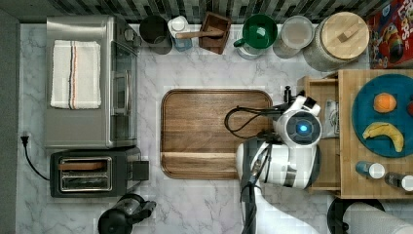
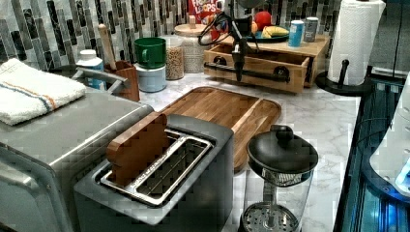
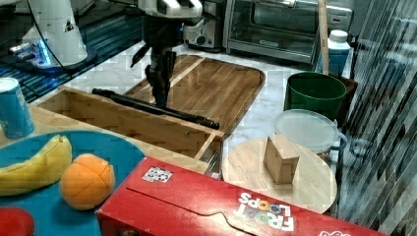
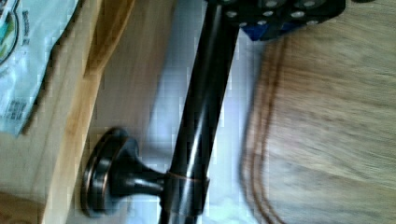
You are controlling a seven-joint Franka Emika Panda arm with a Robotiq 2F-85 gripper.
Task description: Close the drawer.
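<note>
The drawer is a shallow light-wood box, pulled partway out from under the butcher-block top at the top view's right. Its front carries a black bar handle on round mounts. In the right view the drawer stands open toward the brown tray, with the handle across its front. My gripper hangs straight down at the handle's middle, on the tray side. The wrist view shows the handle running right up to the gripper. A packet lies inside the drawer.
A dark wooden tray lies just in front of the drawer. The butcher-block top holds a blue plate with fruit and two cans. A paper towel stand, jars, a green mug, a toaster and a toaster oven ring the counter.
</note>
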